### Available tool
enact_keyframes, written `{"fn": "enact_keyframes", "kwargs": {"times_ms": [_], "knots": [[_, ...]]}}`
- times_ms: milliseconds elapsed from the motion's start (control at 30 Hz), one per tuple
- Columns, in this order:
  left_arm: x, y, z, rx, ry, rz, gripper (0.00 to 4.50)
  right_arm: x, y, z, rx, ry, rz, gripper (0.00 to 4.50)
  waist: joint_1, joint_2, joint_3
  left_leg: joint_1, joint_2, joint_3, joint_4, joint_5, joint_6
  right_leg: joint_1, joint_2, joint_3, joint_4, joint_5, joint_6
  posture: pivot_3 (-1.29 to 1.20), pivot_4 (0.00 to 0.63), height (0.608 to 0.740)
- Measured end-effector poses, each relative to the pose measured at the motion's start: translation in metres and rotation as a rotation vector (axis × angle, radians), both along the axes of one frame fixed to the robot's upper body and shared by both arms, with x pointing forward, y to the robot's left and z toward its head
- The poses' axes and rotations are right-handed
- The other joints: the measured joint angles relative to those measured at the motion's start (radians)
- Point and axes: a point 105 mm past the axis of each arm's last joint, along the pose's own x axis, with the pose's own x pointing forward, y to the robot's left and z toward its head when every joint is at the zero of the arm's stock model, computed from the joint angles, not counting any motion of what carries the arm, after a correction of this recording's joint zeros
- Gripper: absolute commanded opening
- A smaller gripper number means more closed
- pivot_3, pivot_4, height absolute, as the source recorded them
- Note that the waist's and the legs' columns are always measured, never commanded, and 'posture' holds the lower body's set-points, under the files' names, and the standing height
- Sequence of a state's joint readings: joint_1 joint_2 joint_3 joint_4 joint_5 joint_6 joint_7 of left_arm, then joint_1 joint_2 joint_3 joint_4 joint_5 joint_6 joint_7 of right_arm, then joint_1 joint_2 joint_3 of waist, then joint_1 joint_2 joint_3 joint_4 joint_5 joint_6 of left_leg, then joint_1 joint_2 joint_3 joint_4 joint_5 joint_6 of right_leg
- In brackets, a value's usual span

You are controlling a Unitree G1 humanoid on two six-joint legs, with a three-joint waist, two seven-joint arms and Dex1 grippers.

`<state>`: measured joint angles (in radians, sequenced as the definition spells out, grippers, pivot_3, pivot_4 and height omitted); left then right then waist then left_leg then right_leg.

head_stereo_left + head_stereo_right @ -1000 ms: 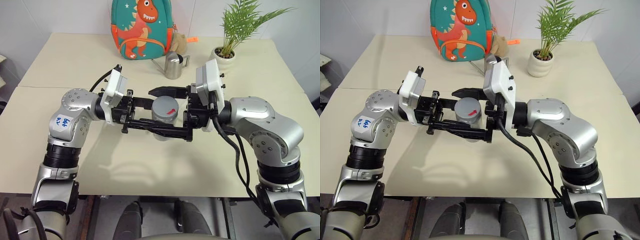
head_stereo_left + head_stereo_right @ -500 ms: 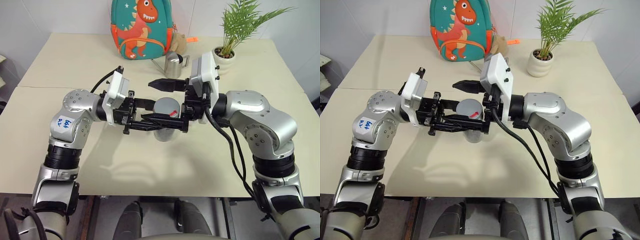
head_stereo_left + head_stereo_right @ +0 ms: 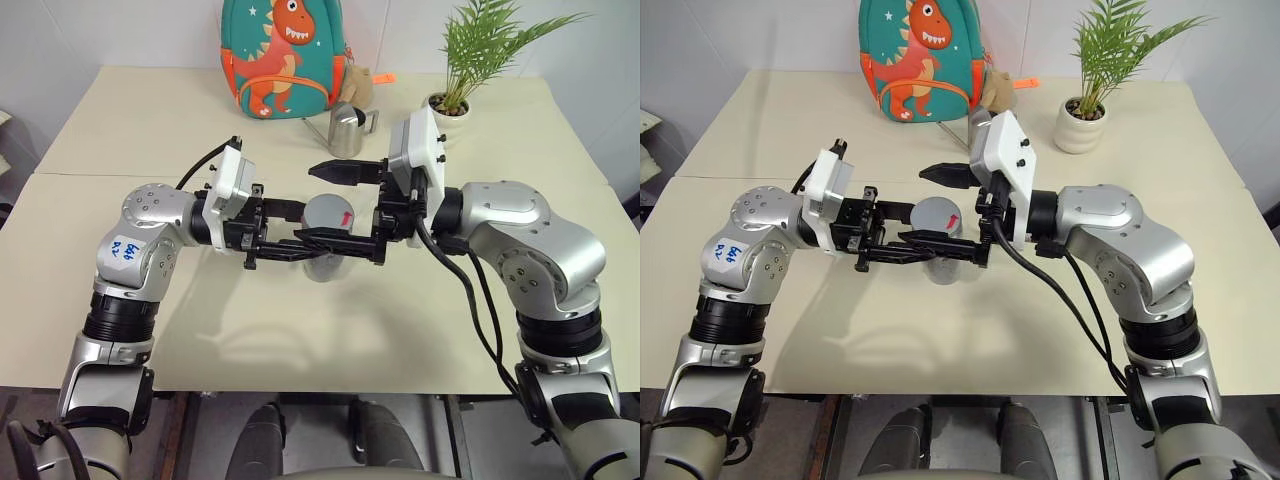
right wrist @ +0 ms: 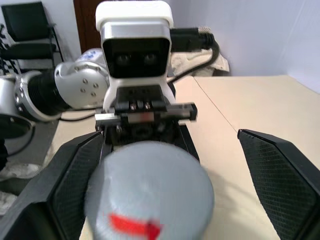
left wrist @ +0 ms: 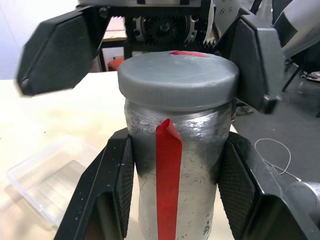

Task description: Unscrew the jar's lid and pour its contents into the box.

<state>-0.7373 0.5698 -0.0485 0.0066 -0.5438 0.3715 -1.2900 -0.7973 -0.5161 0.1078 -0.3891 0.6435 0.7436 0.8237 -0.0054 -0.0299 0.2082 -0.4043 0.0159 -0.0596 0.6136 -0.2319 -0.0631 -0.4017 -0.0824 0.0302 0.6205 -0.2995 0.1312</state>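
The silver-grey jar (image 5: 175, 185), with a red stripe down its side, is held upright above the table, and my left gripper (image 3: 312, 232) is shut on its body. The flat grey lid (image 5: 177, 80) is on the jar. My right gripper (image 3: 338, 205) comes from the opposite side and stands open. Its fingers (image 5: 257, 60) flank the lid with a gap on at least one side. The clear plastic box (image 5: 45, 180) lies on the table below the jar. The contents are hidden inside the jar.
A steel jug (image 3: 348, 130) stands behind the jar, with a dinosaur backpack (image 3: 285, 55) at the far edge of the beige table (image 3: 120, 120) and a potted plant (image 3: 455, 100) to its right. Open table surface lies on both sides of the arms.
My right gripper has shifted slightly level with the table, staying at about the lid's height, still open. The left gripper has kept the jar in place.
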Motion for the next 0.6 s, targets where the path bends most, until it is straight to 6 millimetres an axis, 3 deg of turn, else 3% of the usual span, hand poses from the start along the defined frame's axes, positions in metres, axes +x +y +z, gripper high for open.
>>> {"fn": "enact_keyframes", "kwargs": {"times_ms": [600], "knots": [[0.001,0.001,0.000,-0.004,0.001,0.012,1.97,-0.007,-0.022,0.001,-0.033,0.001,-0.055,4.49,0.001,0.000,0.000,0.000,0.000,0.001,0.000,0.000,0.000,0.000,0.000,0.001,0.000,0.000,0.000,0.00,0.150,0.740]]}}
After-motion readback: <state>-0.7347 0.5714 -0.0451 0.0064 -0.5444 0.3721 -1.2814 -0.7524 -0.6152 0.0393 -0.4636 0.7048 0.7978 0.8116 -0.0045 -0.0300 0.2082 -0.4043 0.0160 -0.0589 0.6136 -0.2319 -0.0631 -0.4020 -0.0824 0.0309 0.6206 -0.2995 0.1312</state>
